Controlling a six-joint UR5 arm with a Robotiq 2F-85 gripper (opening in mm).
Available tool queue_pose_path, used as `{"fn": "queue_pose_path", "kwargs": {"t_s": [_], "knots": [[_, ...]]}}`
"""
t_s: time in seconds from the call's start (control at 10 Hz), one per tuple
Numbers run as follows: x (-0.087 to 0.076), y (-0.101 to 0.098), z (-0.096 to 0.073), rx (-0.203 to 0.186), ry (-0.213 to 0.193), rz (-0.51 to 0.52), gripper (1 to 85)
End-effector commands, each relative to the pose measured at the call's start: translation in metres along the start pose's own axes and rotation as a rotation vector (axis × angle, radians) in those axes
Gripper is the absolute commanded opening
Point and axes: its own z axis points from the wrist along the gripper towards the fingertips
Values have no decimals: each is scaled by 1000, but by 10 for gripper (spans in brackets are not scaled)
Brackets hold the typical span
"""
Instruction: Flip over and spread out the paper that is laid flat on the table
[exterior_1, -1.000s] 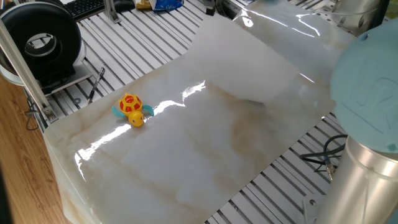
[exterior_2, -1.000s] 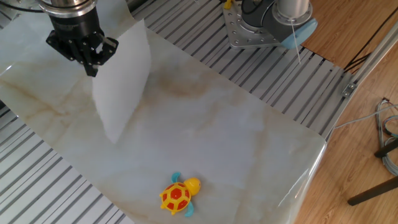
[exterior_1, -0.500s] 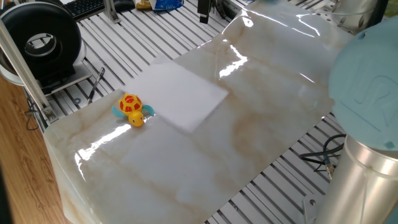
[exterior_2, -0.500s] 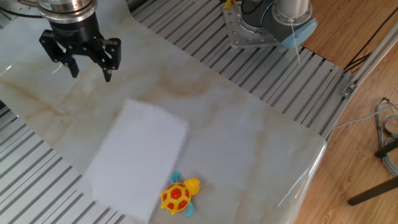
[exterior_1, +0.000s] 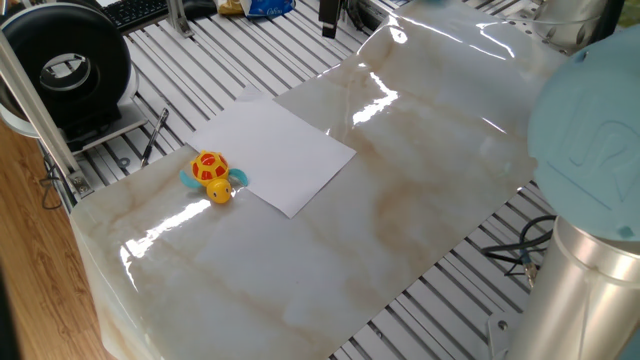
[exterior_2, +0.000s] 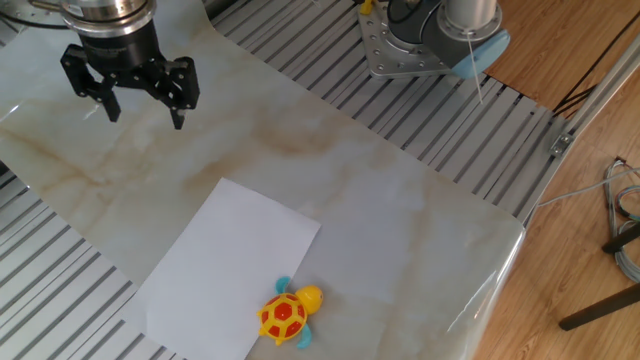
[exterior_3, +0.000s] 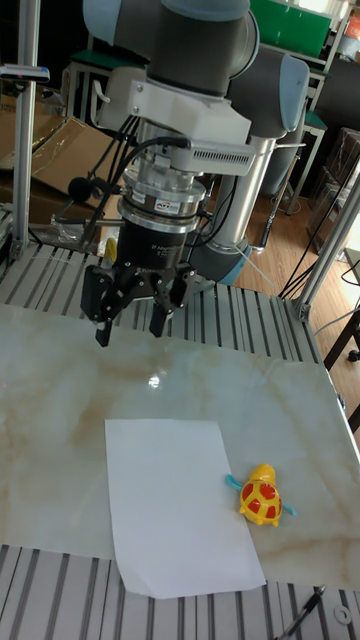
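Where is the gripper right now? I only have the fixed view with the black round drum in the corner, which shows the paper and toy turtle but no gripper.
Observer: The gripper hangs above the table, at the end away from the toy turtle.
Operator: Open or shut?
Observer: Open and holding nothing. The tall view shows its fingers spread apart.
Operator: Is it over the paper?
Observer: No, it is over bare marble. The paper lies flat, apart from it, beside the turtle.
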Motion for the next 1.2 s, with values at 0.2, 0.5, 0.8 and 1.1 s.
{"fn": "queue_pose_path", "kwargs": {"t_s": [0.2,0.5,0.8,1.1], "knots": [[2,8,-8,-29,-6,28,483],[6,7,-12,-22,-2,26,463],[20,9,-25,-32,21,44,347],[40,20,-38,-61,44,123,10]]}}
